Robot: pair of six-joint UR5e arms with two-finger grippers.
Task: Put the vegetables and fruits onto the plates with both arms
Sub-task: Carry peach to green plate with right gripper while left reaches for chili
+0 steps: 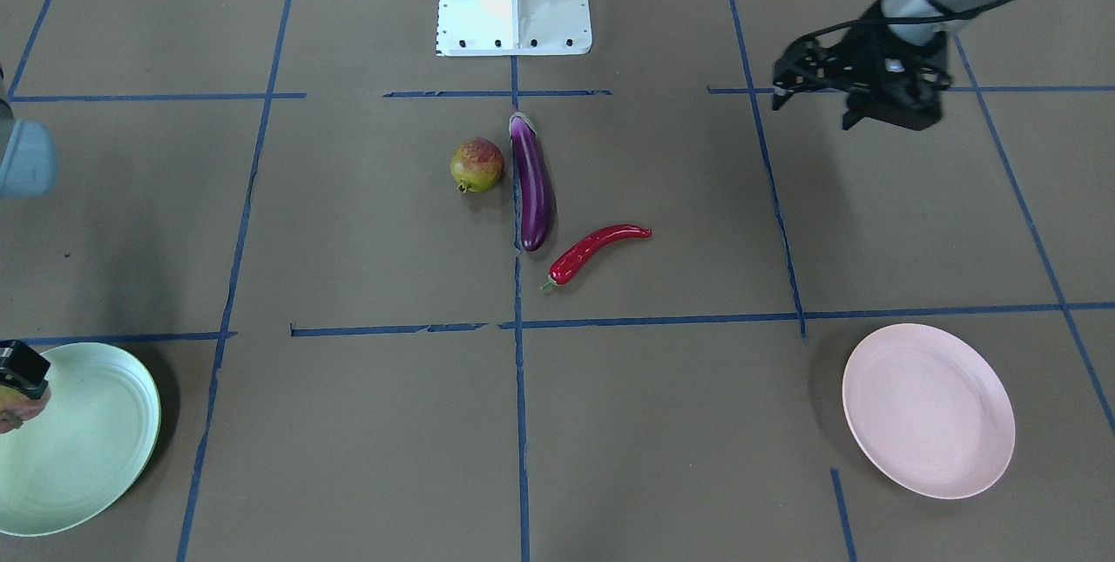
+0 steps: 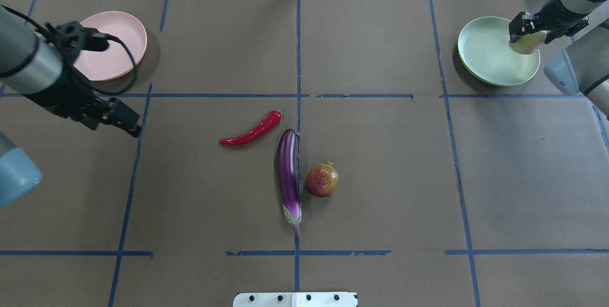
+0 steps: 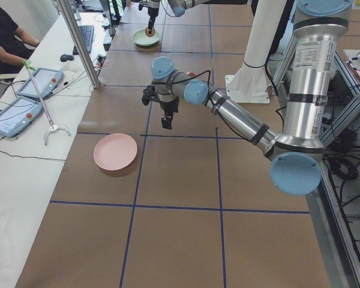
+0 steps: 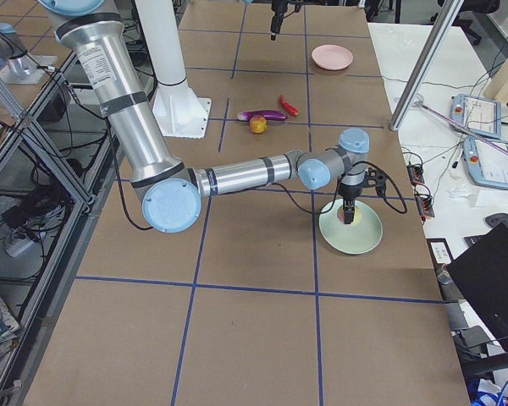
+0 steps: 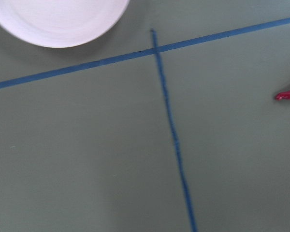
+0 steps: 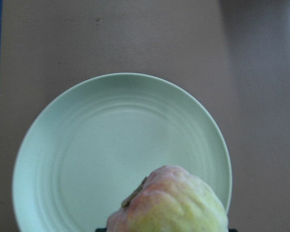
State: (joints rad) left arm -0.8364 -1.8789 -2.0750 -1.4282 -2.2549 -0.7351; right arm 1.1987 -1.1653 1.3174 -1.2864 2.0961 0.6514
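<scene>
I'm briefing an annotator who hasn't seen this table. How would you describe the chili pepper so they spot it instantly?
Find the blue tape line down the middle of the table. Three items lie by it; the chili pepper sits on the robot's left of the eggplant. It alone is slim, curved and red; the mottled fruit is round.

Grey left arm [image 3: 240, 123] and right arm [image 4: 237, 176] (light-blue joint caps [image 3: 294, 173]), black cables [image 1: 871, 20].
</scene>
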